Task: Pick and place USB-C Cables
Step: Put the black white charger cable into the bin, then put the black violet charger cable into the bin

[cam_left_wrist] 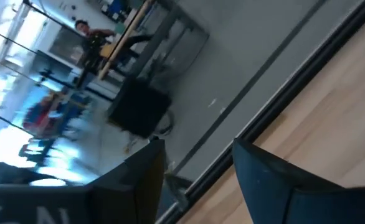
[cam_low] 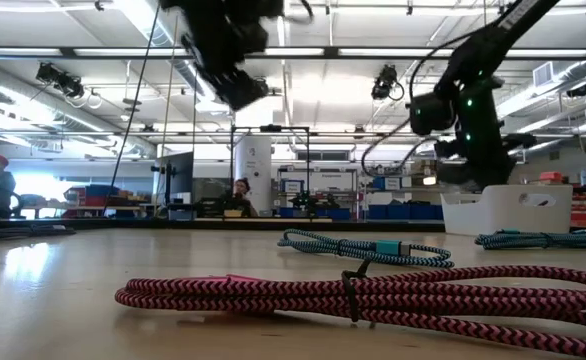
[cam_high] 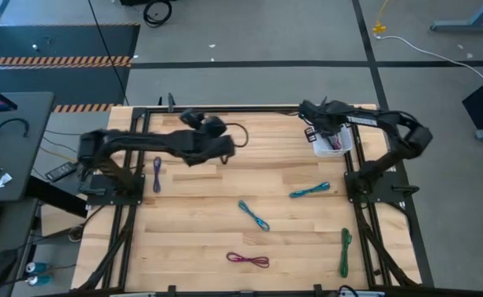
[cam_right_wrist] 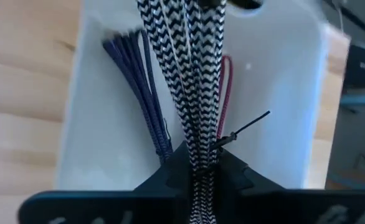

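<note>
From above, the pale wooden plank surface (cam_high: pixel 200 231) carries several thin braided cables: a purple cable (cam_high: pixel 157 174) by the left arm's base, a teal cable (cam_high: pixel 310 190) right of centre, a light blue cable (cam_high: pixel 255 215) in the middle, a magenta cable (cam_high: pixel 248 260) at the near edge and a green cable (cam_high: pixel 344 252) lying straight at the right. The right end effector (cam_high: pixel 330 132) hangs over a white plastic bin (cam_high: pixel 346 146) at the far right corner. The left end effector (cam_high: pixel 225 147) is raised over the far middle of the surface.

At surface height, the magenta cable (cam_low: pixel 373 297) shows a pink-and-black woven sheath cinched by a black tie, with the light blue cable (cam_low: pixel 368 248) behind it and the smooth white bin (cam_low: pixel 518 210) at the right.

The left wrist view shows its fingers (cam_left_wrist: pixel 276 180) spread apart with nothing between them.

The right wrist view shows the fingers clamped on a grey cable (cam_right_wrist: pixel 189 74) with a black-and-white zigzag weave, held over the bin (cam_right_wrist: pixel 282 93), where a dark blue bundle (cam_right_wrist: pixel 142 93) and a maroon cable (cam_right_wrist: pixel 225 93) lie.
</note>
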